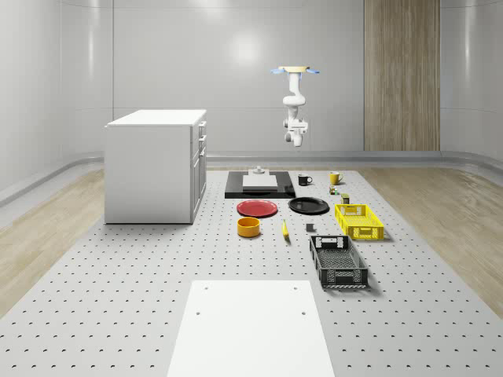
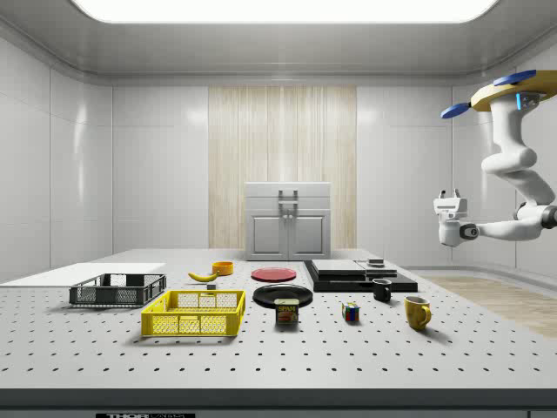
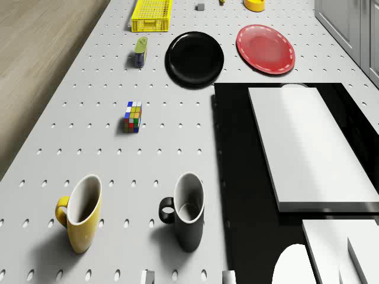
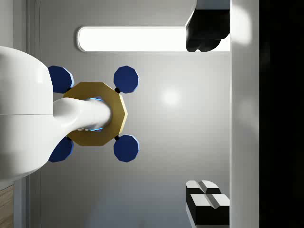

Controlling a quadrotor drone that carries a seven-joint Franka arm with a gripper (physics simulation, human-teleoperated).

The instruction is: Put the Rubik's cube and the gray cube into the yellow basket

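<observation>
The yellow-bodied drone (image 1: pixel 295 71) is seen hovering high past the perforated grey table's (image 1: pixel 157 275) far edge, jaws spread wide and empty. The multicoloured Rubik's cube (image 3: pixel 132 116) is left between the tin can and the mugs.

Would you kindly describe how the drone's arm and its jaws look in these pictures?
The arm is glossy white, built of rounded, curving segments, hanging beneath a gold octagonal drone body with four dark blue rotors. The gripper is a white block; in the wrist view its jaws are black with white pads. No cables or markings are visible.
</observation>
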